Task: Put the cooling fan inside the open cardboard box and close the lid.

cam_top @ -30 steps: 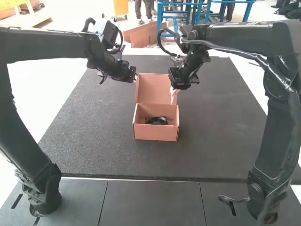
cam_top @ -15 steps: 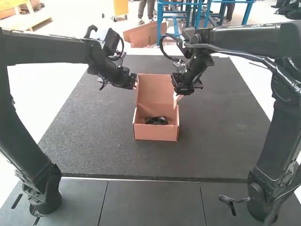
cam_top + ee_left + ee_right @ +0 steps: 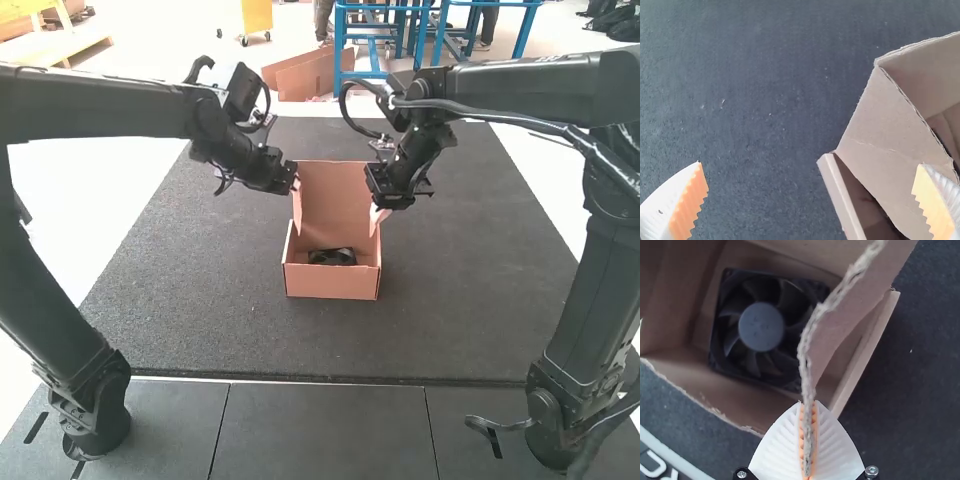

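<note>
While clamped on the lid flap [image 3: 855,305], right gripper [image 3: 807,412] above the cooling fan [image 3: 761,327]; left gripper [image 3: 283,180] wide alongside

One cardboard box [image 3: 331,275]; one cooling fan [image 3: 760,342]; two grippers, left gripper [image 3: 284,180] and right gripper [image 3: 378,212]; one mat [image 3: 180,270]

Both arms reach in over mid-table, wrists angled down.
L gripper [image 3: 277,183] sits left of centre w/ fingers [image 3: 687,202] spread wide apart. R gripper [image 3: 384,203] sits right of centre, pointing down, fingers [image 3: 782,445] pinched tight on box flap [image 3: 855,305].
</note>
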Robot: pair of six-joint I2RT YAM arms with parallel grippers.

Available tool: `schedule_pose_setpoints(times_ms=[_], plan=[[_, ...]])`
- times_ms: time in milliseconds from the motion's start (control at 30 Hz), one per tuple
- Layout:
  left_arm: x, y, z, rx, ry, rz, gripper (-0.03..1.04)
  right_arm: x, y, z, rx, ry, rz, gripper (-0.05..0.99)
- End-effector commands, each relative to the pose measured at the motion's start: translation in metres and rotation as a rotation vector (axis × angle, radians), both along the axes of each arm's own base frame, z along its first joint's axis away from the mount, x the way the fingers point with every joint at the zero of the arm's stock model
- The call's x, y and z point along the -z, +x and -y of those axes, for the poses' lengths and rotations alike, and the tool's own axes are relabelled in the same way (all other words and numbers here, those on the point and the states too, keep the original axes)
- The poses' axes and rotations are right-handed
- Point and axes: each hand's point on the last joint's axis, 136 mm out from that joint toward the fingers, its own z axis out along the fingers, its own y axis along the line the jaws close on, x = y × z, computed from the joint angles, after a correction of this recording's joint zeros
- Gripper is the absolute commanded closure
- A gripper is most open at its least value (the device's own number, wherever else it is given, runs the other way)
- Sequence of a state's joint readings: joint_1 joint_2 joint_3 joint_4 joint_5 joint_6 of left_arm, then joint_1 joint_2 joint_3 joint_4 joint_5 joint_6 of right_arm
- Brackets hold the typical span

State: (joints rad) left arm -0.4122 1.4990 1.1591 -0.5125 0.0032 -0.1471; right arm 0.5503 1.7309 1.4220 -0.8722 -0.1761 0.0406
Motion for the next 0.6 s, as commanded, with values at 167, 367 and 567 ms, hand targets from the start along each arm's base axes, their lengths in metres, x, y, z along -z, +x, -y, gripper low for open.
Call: schedule_pose_setpoints(times_ms=[167,367,567], plan=[[-0.010,-0.019,0.002,0.038,-0.027,0.020,0.04,0.006,-0.019,-0.004,-0.057,-0.010,-0.017,0.95],[-0.006,-0.031,0.005,0.056,-0.025,0.014,0.04,0.013,-0.023,0.000,-0.056,-0.024,-0.034,0.95],[0.000,-0.039,0.004,0.064,-0.017,0.001,0.04,0.022,-0.027,0.006,-0.071,-0.055,-0.041,0.95]])
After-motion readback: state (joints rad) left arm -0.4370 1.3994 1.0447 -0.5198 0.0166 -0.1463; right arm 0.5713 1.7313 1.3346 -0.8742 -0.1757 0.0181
